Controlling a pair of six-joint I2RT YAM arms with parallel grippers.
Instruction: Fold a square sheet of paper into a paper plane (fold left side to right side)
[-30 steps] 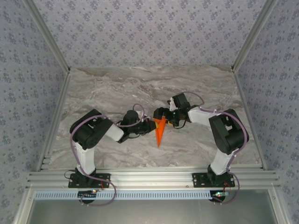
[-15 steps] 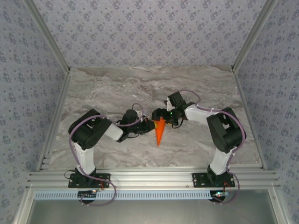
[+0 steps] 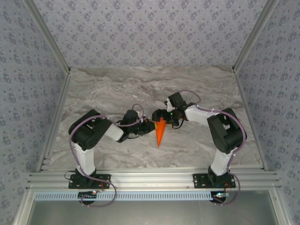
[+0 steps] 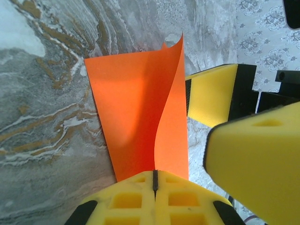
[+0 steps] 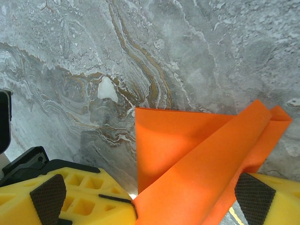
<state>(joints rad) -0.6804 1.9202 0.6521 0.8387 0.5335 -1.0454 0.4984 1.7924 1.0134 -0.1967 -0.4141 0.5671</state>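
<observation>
Paper [image 3: 160, 133], a narrow orange wedge, lies mid-worktop [image 3: 117, 89], its tip toward 6 o'clock in the top view. The left tool [image 3: 148, 125] meets its wide end from 9 o'clock, the right tool [image 3: 162, 116] from 1 o'clock. The left wrist view adds what the top one hides: that tool's yellow jaws are pressed together, pinching the paper's edge, with one flap curling up. In the right wrist view the right tool gapes wide, a jaw on either side of the folded paper, gripping nothing.
</observation>
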